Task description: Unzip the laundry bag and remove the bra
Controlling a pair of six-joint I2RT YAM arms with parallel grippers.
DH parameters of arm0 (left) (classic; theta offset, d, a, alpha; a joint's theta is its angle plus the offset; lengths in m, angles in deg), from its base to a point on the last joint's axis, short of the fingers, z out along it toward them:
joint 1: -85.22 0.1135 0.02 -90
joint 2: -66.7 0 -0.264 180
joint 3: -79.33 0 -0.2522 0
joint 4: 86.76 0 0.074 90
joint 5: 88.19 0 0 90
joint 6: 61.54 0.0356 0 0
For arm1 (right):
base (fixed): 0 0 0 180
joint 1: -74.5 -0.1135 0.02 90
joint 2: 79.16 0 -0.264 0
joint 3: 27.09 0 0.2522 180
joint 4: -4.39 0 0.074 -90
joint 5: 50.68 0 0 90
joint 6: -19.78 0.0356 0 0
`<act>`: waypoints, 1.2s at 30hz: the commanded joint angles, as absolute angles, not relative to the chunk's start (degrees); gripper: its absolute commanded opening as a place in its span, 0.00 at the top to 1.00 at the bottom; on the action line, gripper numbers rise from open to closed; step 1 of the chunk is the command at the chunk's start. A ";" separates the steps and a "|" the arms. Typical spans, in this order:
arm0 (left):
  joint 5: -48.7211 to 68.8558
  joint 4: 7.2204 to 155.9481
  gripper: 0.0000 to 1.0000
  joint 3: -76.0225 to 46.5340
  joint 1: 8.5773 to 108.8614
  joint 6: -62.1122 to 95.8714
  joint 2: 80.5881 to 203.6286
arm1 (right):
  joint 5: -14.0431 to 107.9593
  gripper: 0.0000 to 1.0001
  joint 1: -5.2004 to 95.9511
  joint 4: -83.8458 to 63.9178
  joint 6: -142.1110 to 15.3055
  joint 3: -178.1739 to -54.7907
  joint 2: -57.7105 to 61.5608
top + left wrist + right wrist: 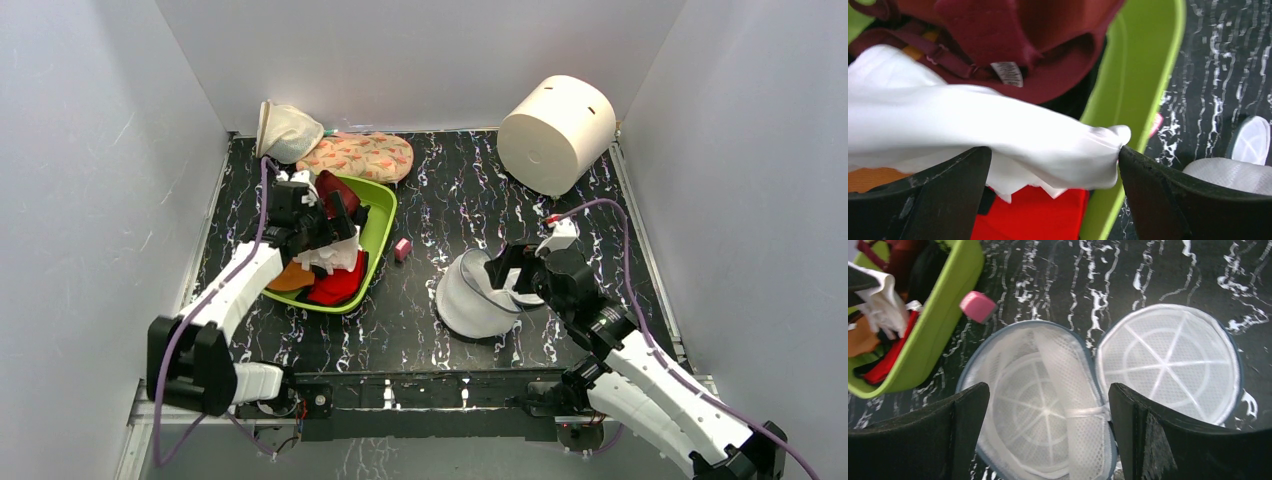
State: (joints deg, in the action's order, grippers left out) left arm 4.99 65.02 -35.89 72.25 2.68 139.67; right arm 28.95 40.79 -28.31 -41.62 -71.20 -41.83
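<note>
Laundry bag (pixel 470 300) is found on the black marbled table (pixel 450 200), right of centre, just in front of the right arm. It is unzipped and folded open. In the right wrist view two round mesh halves are seen side by side, joined at the near edge. The left half (pixel 1043 405) is the deeper one, with a mesh flap across it. The right half (pixel 1170 360) is laid flat on the table. A dark zip line is seen around both rims. Right gripper (pixel 510 280) is held over the bag with fingers spread wide, and nothing is gripped. Left gripper (pixel 335 232) is positioned over the green bin (pixel 378 225) at the left of the table, well apart from the bag. Its fingers are also spread wide, so it is released. A white garment (pixel 998 130) is draped between them, with one corner touching the right fingertip (pixel 1128 155). What kind of garment it is cannot be told. Just behind it in the bin a maroon bra (pixel 1013 35) with a strap and sewn tag is seen. A red garment (pixel 1033 215) is seen below it. A pink cube (pixel 403 248) is sat on the table between bin and bag.
</note>
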 commanded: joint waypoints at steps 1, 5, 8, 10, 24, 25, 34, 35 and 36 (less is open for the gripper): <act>14.77 66.52 0.02 -33.44 75.11 1.40 142.70 | 22.37 0.11 40.96 -28.52 -39.11 -74.12 -38.88; 18.72 69.43 0.01 -34.06 75.11 0.94 135.22 | 20.97 0.11 42.21 -28.74 -39.00 -75.29 -35.08; 19.56 65.42 0.02 -31.09 75.12 2.92 132.02 | 22.29 0.10 46.59 -28.30 -38.75 -75.48 -33.43; 20.22 63.44 0.02 -29.54 75.13 4.04 130.27 | 26.08 0.10 51.75 -27.74 -38.90 -75.33 -32.06; 34.75 67.42 0.02 -23.53 74.04 0.30 126.84 | 39.82 0.19 82.87 -22.65 -34.04 -67.23 -27.63; 35.25 68.23 0.02 -22.83 73.98 0.25 127.22 | 39.35 0.19 83.03 -22.40 -34.05 -67.07 -27.04; 37.88 81.07 0.02 -24.55 73.21 1.07 129.83 | 38.07 0.52 83.20 -18.22 -37.48 -68.08 -20.26; 37.86 83.36 0.02 -26.70 73.18 1.58 130.14 | 38.13 0.53 83.27 -16.97 -37.75 -67.84 -19.42; 37.88 84.66 0.02 -28.56 73.18 2.57 130.56 | 38.36 0.54 83.21 -15.66 -38.18 -67.69 -18.36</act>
State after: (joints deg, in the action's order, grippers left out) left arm 35.70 75.19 -22.62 73.45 1.21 130.23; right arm 39.48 82.88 -22.45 -35.89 -66.23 -20.74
